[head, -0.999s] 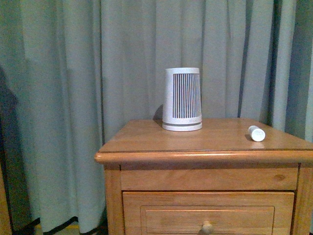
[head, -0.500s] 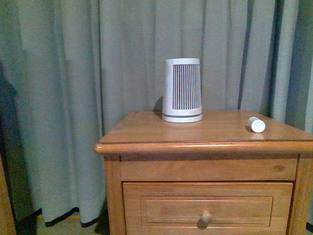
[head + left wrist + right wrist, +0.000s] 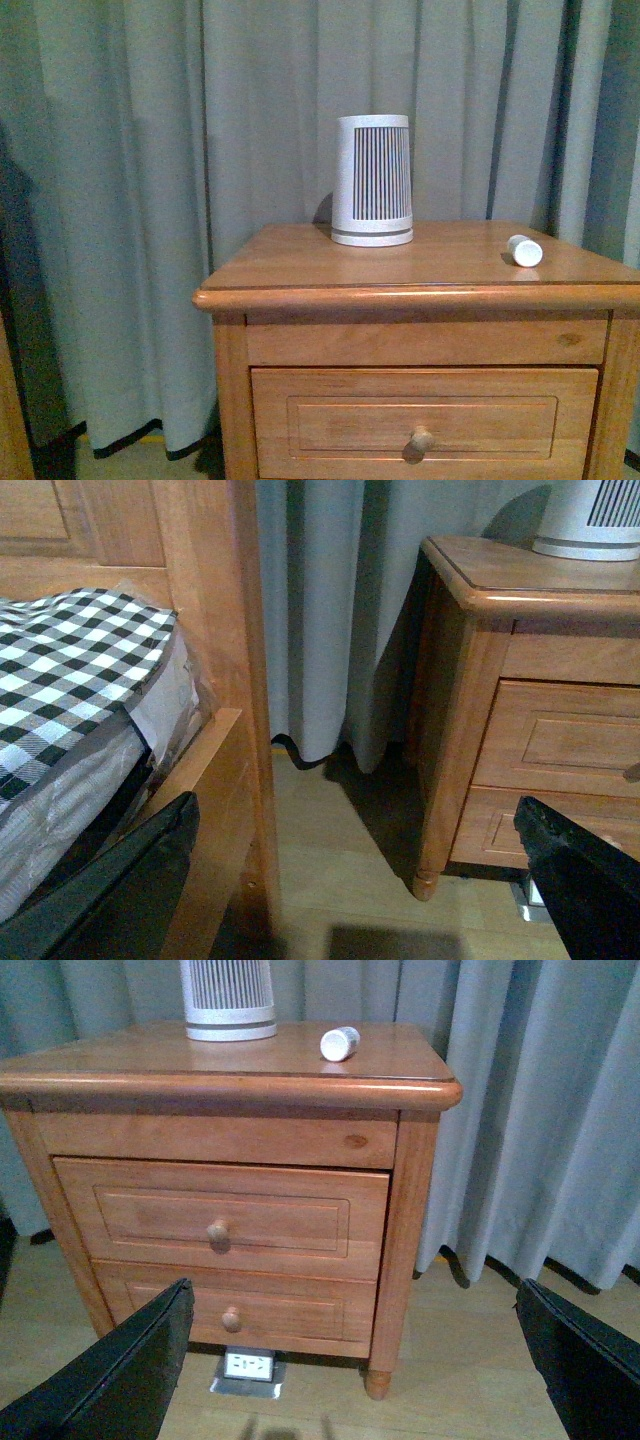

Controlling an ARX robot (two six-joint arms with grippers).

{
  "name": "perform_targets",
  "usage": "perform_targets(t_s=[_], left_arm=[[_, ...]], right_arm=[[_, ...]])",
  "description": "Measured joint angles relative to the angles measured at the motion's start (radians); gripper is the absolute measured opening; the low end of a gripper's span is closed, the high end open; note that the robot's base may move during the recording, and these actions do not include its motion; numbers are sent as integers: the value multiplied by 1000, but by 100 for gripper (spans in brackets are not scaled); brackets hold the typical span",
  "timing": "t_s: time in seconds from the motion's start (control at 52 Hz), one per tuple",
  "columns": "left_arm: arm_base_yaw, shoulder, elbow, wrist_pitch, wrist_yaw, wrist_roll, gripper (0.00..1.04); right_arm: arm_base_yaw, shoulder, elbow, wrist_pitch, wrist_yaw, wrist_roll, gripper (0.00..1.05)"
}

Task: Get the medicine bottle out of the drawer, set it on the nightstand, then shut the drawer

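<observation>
The medicine bottle (image 3: pixel 524 251) lies on its side on the nightstand (image 3: pixel 400 296) top, near its right edge; it also shows in the right wrist view (image 3: pixel 339 1043). The upper drawer (image 3: pixel 424 420) is shut, knob (image 3: pixel 421 439) out front; it also shows in the right wrist view (image 3: pixel 220 1216). My left gripper (image 3: pixel 360 880) is open and empty, low over the floor between the bed and the nightstand (image 3: pixel 520 600). My right gripper (image 3: pixel 355 1360) is open and empty, held back from the nightstand's front, well clear of both drawers. Neither arm shows in the front view.
A large white slatted cylinder (image 3: pixel 372 180) stands at the back of the nightstand top. Grey curtains (image 3: pixel 150 200) hang behind. A wooden bed frame post (image 3: pixel 230 680) and checked bedding (image 3: pixel 70 670) are left of the nightstand. The lower drawer (image 3: pixel 232 1308) is shut. A floor socket plate (image 3: pixel 248 1366) lies under the nightstand.
The front view has shifted: the nightstand sits higher in the frame and more of the drawer front and knob shows. The bottle and cylinder have not moved on the top.
</observation>
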Motion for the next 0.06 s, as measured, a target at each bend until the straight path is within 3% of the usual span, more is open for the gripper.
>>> perform_targets(t_s=[0.058], left_arm=[[0,0,0,0,0,0,98]], right_arm=[[0,0,0,0,0,0,98]])
